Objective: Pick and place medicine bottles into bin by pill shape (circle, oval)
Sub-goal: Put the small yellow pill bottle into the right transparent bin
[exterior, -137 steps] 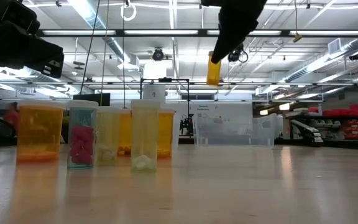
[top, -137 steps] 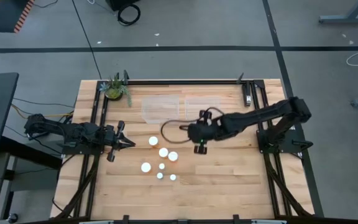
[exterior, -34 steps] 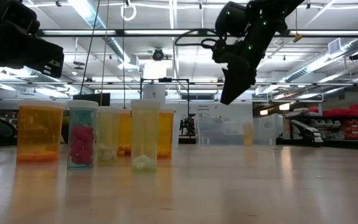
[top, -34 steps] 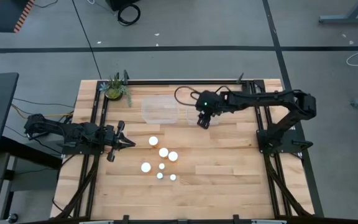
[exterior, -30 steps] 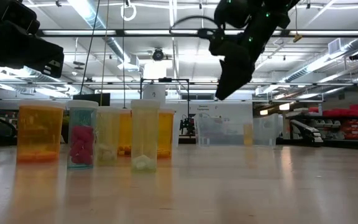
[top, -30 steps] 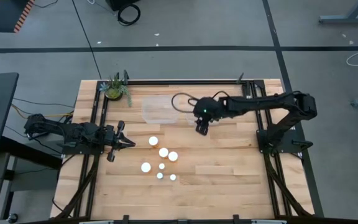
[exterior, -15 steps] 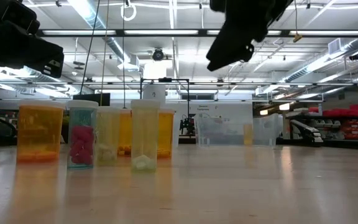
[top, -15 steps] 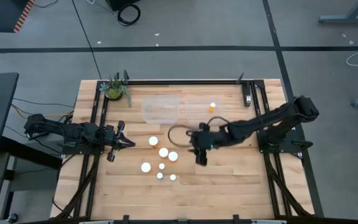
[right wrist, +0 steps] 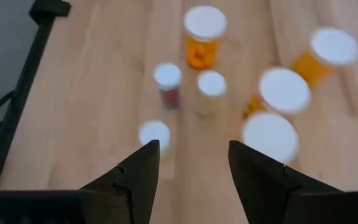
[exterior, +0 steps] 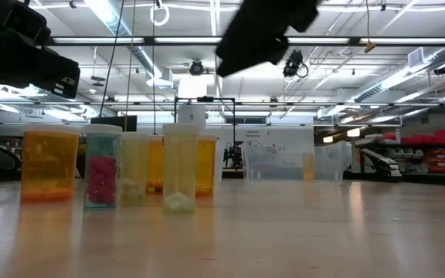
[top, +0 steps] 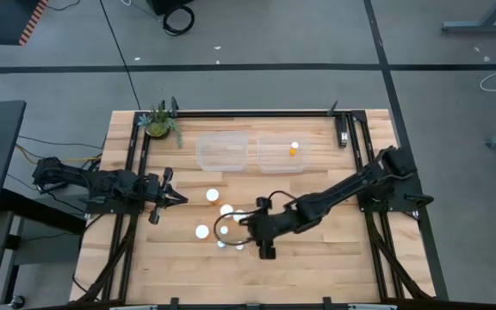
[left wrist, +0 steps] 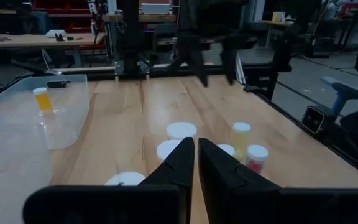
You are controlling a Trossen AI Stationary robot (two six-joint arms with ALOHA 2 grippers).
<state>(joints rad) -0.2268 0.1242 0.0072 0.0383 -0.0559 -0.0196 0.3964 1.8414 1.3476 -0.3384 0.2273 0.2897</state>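
Note:
Several amber medicine bottles (top: 226, 209) with white caps stand upright on their bases in a cluster left of the table's middle; the low view shows them in a row (exterior: 180, 168). One more bottle (top: 293, 149) stands in the right clear bin (top: 280, 164) at the far side. My right gripper (top: 267, 251) hangs open above the table just right of and nearer than the cluster, and the bottles (right wrist: 211, 87) lie ahead of its fingers (right wrist: 192, 149). My left gripper (top: 179, 198) waits shut at the table's left (left wrist: 196, 149), pointing level at the cluster.
A second clear bin (top: 222, 151) stands left of the first. A small potted plant (top: 159, 122) sits at the far left corner. Black frame rails (top: 133, 215) run along both sides. Bare wood lies near and right of the cluster.
My right gripper has swung from above the bins toward the table's near edge and left, over to the bottle cluster, tipping further down and now open and empty. The bottle in the right bin was in my right gripper before and has been put there since.

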